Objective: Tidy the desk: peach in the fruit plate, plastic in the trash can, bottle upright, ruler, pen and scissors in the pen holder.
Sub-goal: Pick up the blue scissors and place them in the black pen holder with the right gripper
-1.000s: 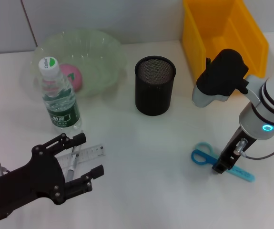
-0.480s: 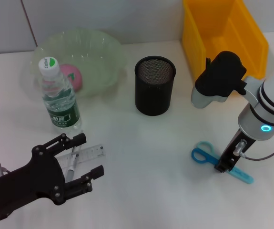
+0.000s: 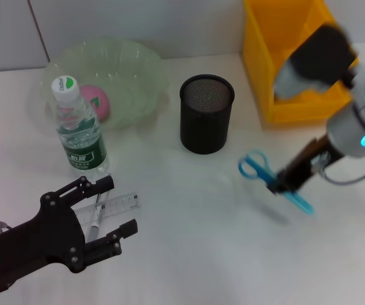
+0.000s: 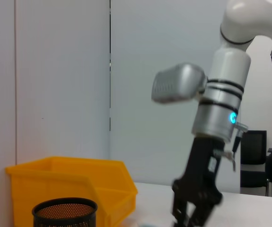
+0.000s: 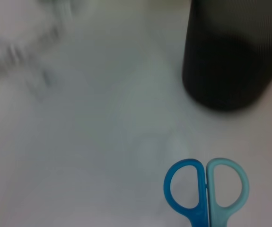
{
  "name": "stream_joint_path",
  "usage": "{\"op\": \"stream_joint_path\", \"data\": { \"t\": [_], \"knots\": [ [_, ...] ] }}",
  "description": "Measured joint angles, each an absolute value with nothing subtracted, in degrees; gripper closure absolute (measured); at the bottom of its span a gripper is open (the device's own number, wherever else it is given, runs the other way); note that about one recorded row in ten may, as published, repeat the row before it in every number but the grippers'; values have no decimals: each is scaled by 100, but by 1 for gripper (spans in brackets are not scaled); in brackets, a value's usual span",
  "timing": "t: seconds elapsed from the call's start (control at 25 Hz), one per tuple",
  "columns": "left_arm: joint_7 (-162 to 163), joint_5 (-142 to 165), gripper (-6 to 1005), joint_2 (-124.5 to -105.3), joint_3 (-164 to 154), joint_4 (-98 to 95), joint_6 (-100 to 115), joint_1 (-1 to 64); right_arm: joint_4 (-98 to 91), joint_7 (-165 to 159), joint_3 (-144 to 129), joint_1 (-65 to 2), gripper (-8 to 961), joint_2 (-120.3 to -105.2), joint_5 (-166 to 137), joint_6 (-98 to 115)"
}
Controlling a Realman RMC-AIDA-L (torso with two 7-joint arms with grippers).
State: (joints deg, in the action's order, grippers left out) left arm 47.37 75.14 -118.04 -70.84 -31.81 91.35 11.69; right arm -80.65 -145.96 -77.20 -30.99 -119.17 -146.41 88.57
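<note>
- R gripper (image 3: pixel 282 184): clenched on the blue scissors (image 3: pixel 268 178), which I see lifted off the white desk (image 3: pixel 195 216); handle loops point toward the pen holder, blades stick out the far side of the fingers.
- R wrist view: scissor handles (image 5: pixel 206 189), one dark blue loop, one light blue, side by side, w/ the desk below them and the black mesh pen holder (image 5: pixel 232 52) near.
- Pen holder (image 3: pixel 206 114) stands upright mid-desk, between the fruit plate and the yellow bin (image 3: pixel 296 57); scissors are near it but apart, not over it.
- L wrist view shows the R arm from the side, gripper (image 4: pixel 192 215) pointing down, beyond pen holder (image 4: pixel 65 213) and bin (image 4: pixel 69 179).
- L gripper (image 3: pixel 115 216): fingers spread, nothing in them, hanging at the near-left of the desk.
- Clear ruler (image 3: pixel 120 203) and pen (image 3: pixel 96 219) lie on the desk between and under those fingers; can't tell if touching.
- Water bottle (image 3: pixel 79 130) upright, white cap, just beyond the ruler.
- Peach (image 3: pixel 96 101), pink, sits in the pale green fruit plate (image 3: pixel 138 70) behind the bottle.
</note>
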Motion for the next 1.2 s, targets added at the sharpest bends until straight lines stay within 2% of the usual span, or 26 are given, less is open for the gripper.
{"op": "stream_joint_path", "data": {
  "t": [0.28,0.6,1.2],
  "knots": [
    [4738,7514,258,-11807,-7106,-3182,9145,1172,-8046,-13617,-7214,-2814,729,-11929,-13180,7447],
    [4749,7515,259,-11803,-7104,-3179,9196,1178,-7259,-11889,-7567,-2888,729,-11945,-11664,5555],
    [4831,7515,262,-11785,-7083,-3149,9190,1178,-5200,-8513,-7599,-3048,729,-11938,-8767,4866]
  ]
}}
